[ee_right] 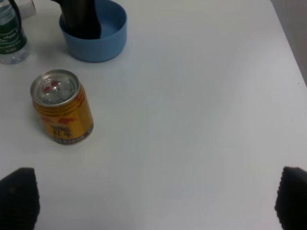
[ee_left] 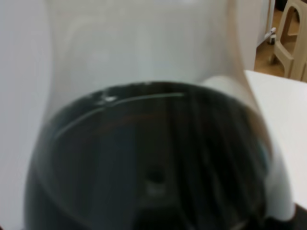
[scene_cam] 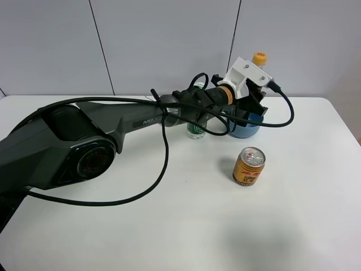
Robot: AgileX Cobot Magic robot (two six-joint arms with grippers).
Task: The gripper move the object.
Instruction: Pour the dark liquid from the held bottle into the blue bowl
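Note:
The cola bottle point(scene_cam: 259, 58) shows its yellow-orange cap above the white bracket; its body is mostly hidden. My left gripper point(scene_cam: 255, 101) reaches across to the back right, with its black jaws around the bottle. The left wrist view is filled by the bottle's clear neck and dark liquid point(ee_left: 153, 158). In the right wrist view the bottle's dark lower part point(ee_right: 80, 17) is inside the blue bowl point(ee_right: 103, 45). My right gripper point(ee_right: 156, 201) is open and empty above the bare table; only its two black fingertips point(ee_right: 19, 196) show.
The blue bowl point(scene_cam: 245, 131) sits at the back right. A yellow drink can point(scene_cam: 249, 166) stands in front of it, also seen in the right wrist view point(ee_right: 61, 108). A green-labelled water bottle point(scene_cam: 196, 130) stands behind the left arm, left of the bowl.

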